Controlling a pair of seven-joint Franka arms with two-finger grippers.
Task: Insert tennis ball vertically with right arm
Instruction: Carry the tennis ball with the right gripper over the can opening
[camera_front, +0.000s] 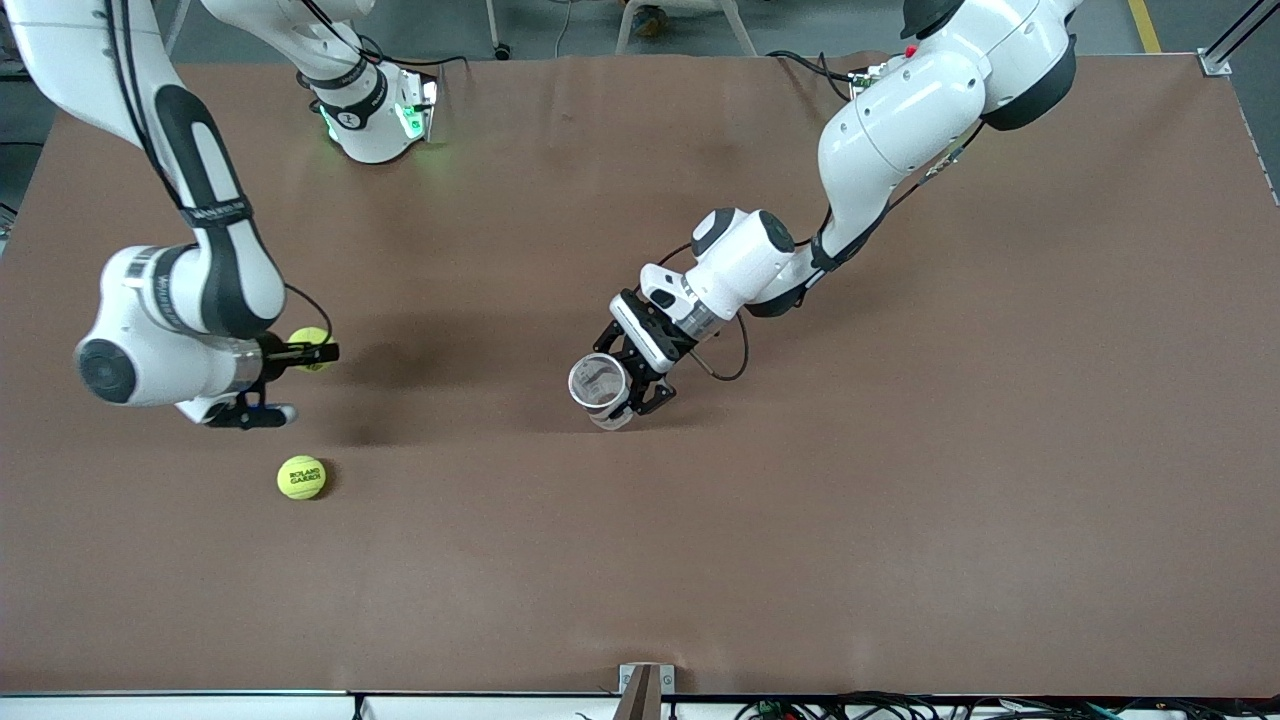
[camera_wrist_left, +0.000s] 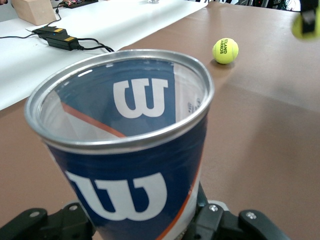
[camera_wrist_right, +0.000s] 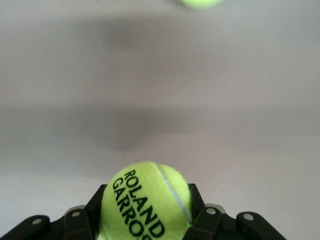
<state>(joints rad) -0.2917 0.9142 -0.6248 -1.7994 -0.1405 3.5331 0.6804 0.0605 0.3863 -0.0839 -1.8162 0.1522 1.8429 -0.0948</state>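
The right tool grips a tennis ball up over the table at the right arm's end — a second ball lies on the table just below it. Mid-table, the left tool clamps an open can — tilted, mouth toward the front camera.

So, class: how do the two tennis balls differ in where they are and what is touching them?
The held tennis ball is clamped in the right pincer, up off the table; the loose tennis ball lies on the table, untouched and nearer the front camera. Both are yellow-green and printed ROLAND GARROS.
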